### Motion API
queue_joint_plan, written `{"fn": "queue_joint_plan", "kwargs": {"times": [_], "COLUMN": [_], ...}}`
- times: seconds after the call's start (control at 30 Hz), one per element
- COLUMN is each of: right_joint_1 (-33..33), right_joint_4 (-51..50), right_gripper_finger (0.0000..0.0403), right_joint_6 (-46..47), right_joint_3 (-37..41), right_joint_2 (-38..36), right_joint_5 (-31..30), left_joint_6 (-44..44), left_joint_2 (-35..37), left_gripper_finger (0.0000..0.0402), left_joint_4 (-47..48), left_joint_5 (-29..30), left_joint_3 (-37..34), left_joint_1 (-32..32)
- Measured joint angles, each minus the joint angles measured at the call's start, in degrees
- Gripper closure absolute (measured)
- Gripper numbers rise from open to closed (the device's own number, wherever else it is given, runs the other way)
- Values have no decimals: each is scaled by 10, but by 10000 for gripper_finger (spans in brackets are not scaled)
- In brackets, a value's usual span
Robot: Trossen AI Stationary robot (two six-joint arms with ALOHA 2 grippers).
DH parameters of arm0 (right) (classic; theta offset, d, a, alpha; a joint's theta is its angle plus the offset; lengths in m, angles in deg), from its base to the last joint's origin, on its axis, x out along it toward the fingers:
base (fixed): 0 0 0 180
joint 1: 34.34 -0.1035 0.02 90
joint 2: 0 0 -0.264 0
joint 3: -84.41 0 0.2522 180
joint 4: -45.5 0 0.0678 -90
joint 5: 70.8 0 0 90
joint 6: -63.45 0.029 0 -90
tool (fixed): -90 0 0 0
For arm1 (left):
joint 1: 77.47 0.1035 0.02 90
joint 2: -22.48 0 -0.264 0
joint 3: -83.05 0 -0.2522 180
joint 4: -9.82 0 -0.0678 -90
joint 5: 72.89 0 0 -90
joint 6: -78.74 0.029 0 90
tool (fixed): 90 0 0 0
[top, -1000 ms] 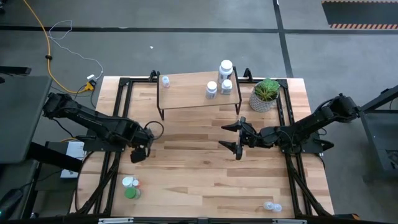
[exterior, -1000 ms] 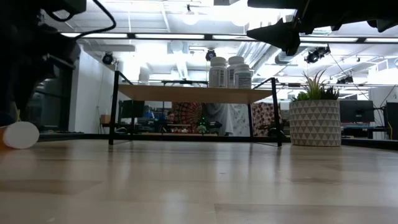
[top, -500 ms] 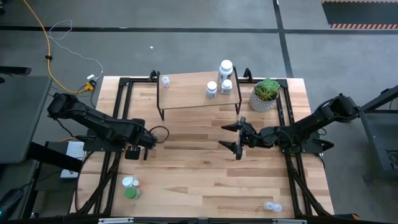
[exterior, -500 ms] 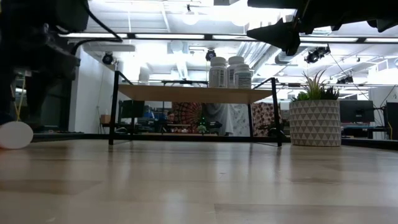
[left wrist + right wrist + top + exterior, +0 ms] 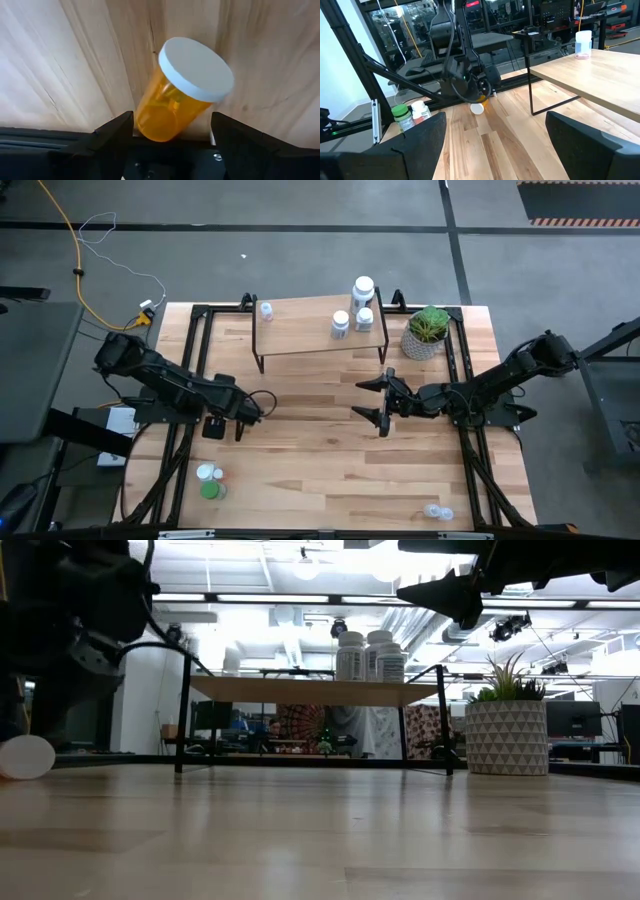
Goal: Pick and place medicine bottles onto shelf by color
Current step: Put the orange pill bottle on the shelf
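Note:
My left gripper is over the table's left middle, part open around an orange medicine bottle with a white cap. The right wrist view shows the same bottle lying on the wood. My right gripper hangs open above the table's centre, touching nothing. The shelf stands on its black legs at the far middle. Three white bottles stand on its right end and a small clear one on its left end. My left gripper is part open around the orange bottle's bottom end, one finger on each side. The fingers lie along the bottle and slant down at the table. The capped end points away from the gripper.
A green bottle and a white bottle sit together on the table near its near-left corner. A clear bottle lies near the near-right corner. A potted plant stands right of the shelf. Black frame rails run along both table sides.
My left gripper has come down a little toward the table.

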Motion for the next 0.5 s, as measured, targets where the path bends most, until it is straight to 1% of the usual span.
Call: {"fn": "queue_joint_plan", "kwargs": {"times": [0.5], "right_joint_1": [0], "right_joint_4": [0], "right_gripper_finger": [71], "right_joint_6": [0], "right_joint_3": [0], "right_joint_2": [0], "right_joint_5": [1], "left_joint_6": [0], "left_joint_2": [-57], "left_gripper_finger": [145], "left_joint_4": [-19], "left_joint_5": [1], "left_joint_3": [0], "left_joint_1": [0]}}
